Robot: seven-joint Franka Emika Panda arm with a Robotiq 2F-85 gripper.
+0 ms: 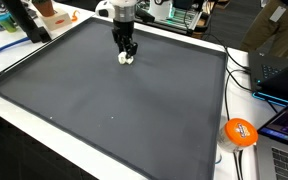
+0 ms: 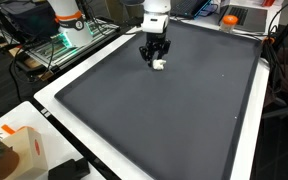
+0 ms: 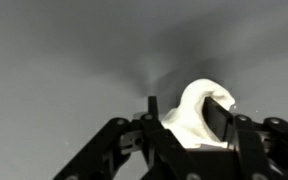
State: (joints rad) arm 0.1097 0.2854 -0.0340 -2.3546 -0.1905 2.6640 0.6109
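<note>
Matt rubbery mat point(image 1: 114, 110), smooth white piece point(image 3: 196, 112)

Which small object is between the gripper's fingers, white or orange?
The small white lump, on the dark grey mat between the gripper's fingers; the orange round object sits off the mat.

A lab: laptop point(image 1: 284, 160), cables point(image 1: 240, 75) and electronics point(image 2: 68, 38) ring the workbench point(image 2: 59, 118).
</note>
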